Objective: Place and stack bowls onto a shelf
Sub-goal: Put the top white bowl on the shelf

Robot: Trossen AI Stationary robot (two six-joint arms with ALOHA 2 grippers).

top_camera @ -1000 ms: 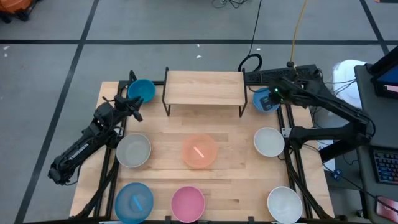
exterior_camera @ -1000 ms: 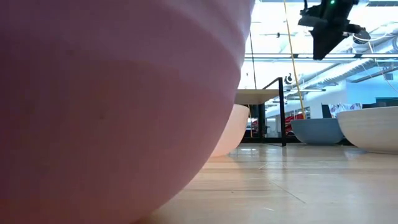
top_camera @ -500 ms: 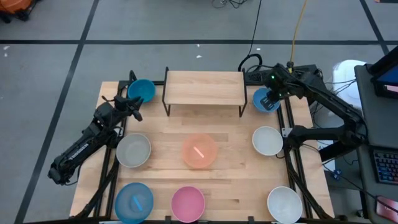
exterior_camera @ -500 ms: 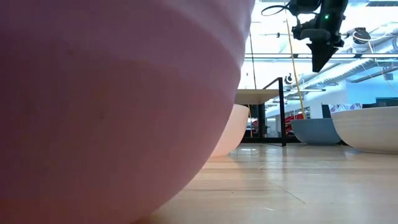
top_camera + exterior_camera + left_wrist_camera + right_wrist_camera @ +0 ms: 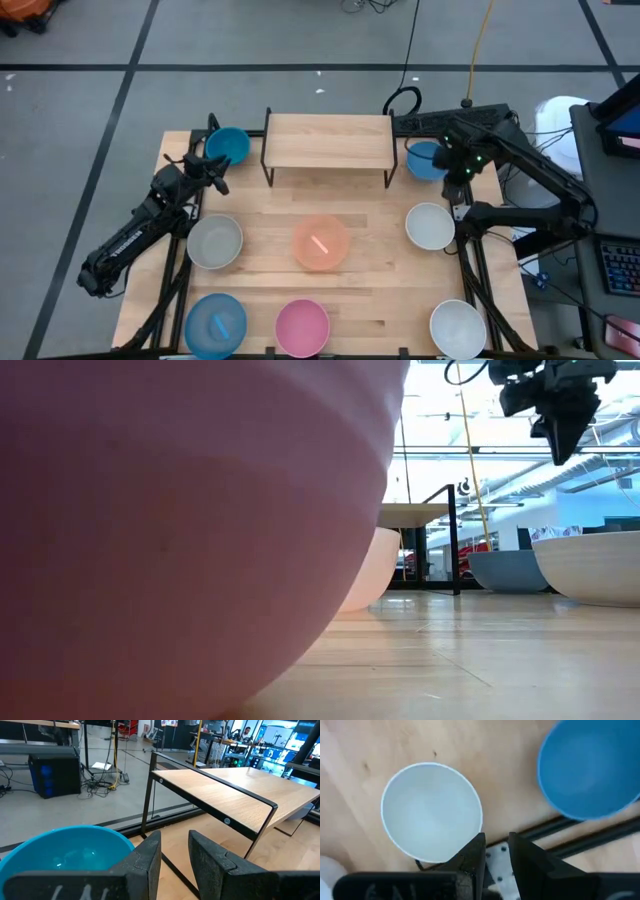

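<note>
Above the desk's far right corner the right pincer (image 5: 462, 166) hangs high, clear of everything, its fingers (image 5: 472, 857) drawn to a narrow slit and holding nothing. Directly beneath, the wrist camera looks down between two bowls: the blue bowl (image 5: 427, 160) lies toward the shelf (image 5: 327, 140), just beside its right legs, and the grey-white bowl (image 5: 432, 227) sits toward the desk's near side (both are round, so no long axis matters). Which of the two is meant I can only guess; the pincer sits roughly between their rims. Half a second ago it was over the blue bowl's far edge; it has since swung outward and nearer, uncovering more of that bowl. At the far left corner the left pincer (image 5: 174, 857), likewise narrowly parted and empty, waits beside the teal bowl (image 5: 228, 146), unmoved. No bowl is on the shelf yet.
</note>
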